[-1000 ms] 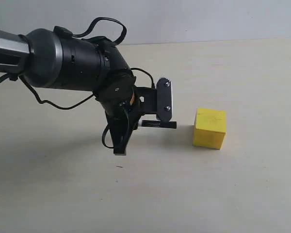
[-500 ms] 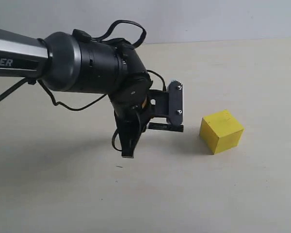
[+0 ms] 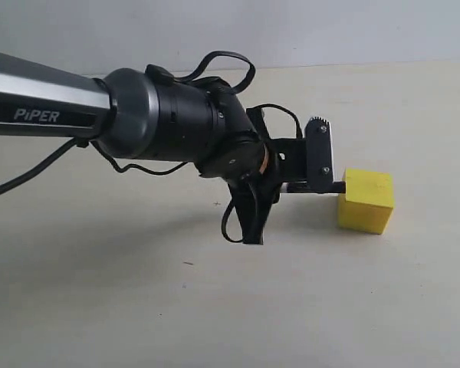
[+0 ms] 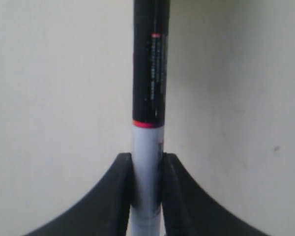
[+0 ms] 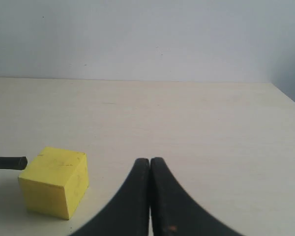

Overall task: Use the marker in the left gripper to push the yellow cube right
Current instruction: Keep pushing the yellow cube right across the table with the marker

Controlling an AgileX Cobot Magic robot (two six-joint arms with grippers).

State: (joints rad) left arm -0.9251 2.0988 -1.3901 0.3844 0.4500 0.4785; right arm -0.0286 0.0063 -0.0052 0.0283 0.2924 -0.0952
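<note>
The yellow cube point(image 3: 366, 200) rests on the pale table right of centre in the exterior view. My left gripper point(image 3: 320, 184) is shut on the marker point(image 3: 336, 187), which lies level and points right, its black tip touching the cube's left face. In the left wrist view the two fingers point(image 4: 119, 196) clamp the marker's point(image 4: 149, 78) white barrel while its black cap runs away from the camera. The right wrist view shows the cube point(image 5: 55, 181) with the marker's black end point(image 5: 9, 162) against it. My right gripper point(image 5: 150, 161) is shut and empty, a short way from the cube.
The pale table point(image 3: 414, 115) ends at a grey wall behind. A loop of black cable point(image 3: 234, 222) hangs under the left wrist. A small dark speck point(image 3: 187, 263) lies on the table in front of the arm.
The left arm has swept right with the marker. The cube has slid right and turned back from its skewed angle.
</note>
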